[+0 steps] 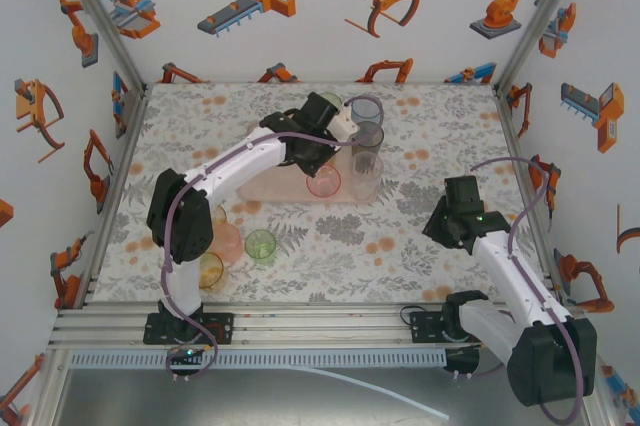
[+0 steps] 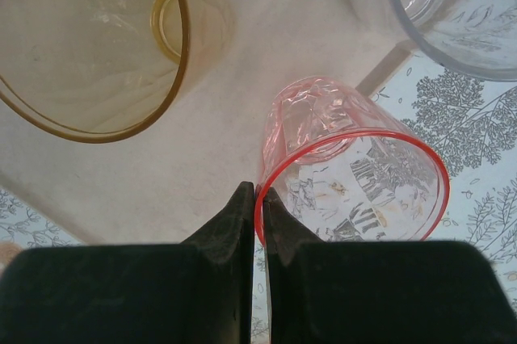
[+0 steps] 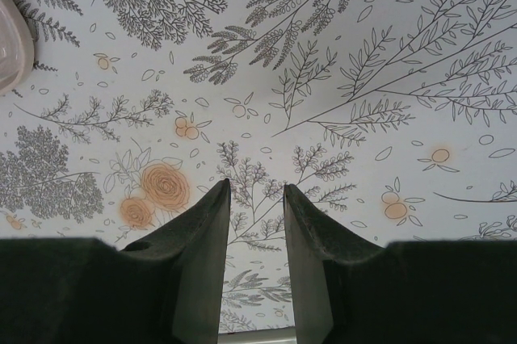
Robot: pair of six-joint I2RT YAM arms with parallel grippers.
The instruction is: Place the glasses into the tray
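Note:
My left gripper [image 2: 259, 192] is shut on the red rim of a pink glass [image 2: 351, 174], which hangs tilted over the near edge of the pale pink tray [image 2: 266, 45]. An amber glass [image 2: 89, 45] stands on the tray to its left, and a pale bluish glass [image 2: 452, 13] sits at the far right. From above, the pink glass [image 1: 323, 182] is at the tray's [image 1: 270, 186] front edge under the left gripper [image 1: 318, 164]. A purple-grey glass [image 1: 365, 111] and clear glasses [image 1: 364, 171] stand at the tray's right end. My right gripper [image 3: 255, 190] is open above the floral tabletop with nothing between its fingers.
A green glass [image 1: 260, 246], an orange glass [image 1: 210, 268] and a pink glass [image 1: 228, 241] stand on the tabletop near the left arm's base. The right arm [image 1: 452, 208] hangs right of the tray; the tray's corner [image 3: 12, 45] shows at its left. Walls enclose the table.

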